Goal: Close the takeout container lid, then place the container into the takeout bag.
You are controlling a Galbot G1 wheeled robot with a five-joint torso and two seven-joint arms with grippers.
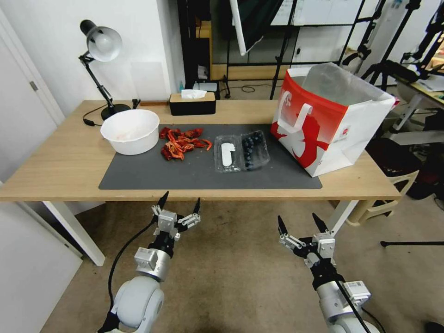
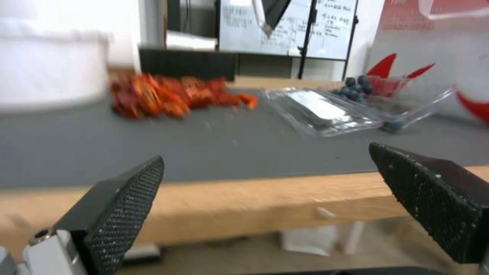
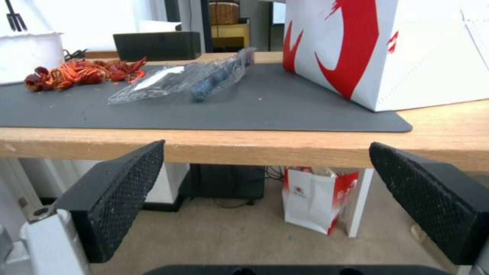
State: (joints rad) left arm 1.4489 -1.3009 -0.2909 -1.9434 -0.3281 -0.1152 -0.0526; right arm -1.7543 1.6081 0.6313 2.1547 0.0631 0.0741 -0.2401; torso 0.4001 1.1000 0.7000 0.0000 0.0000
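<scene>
Our left gripper (image 1: 180,202) and right gripper (image 1: 300,222) hang spread wide below the table edge — the container (image 1: 242,151) lies open beyond, lid (image 1: 227,154) leftward, nearer our left.

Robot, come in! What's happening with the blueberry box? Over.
Both grippers, left gripper and right gripper, open, short of table edge. Takeout container on mat, lid flat open. Takeout bag upright beside it. Path clear.
</scene>
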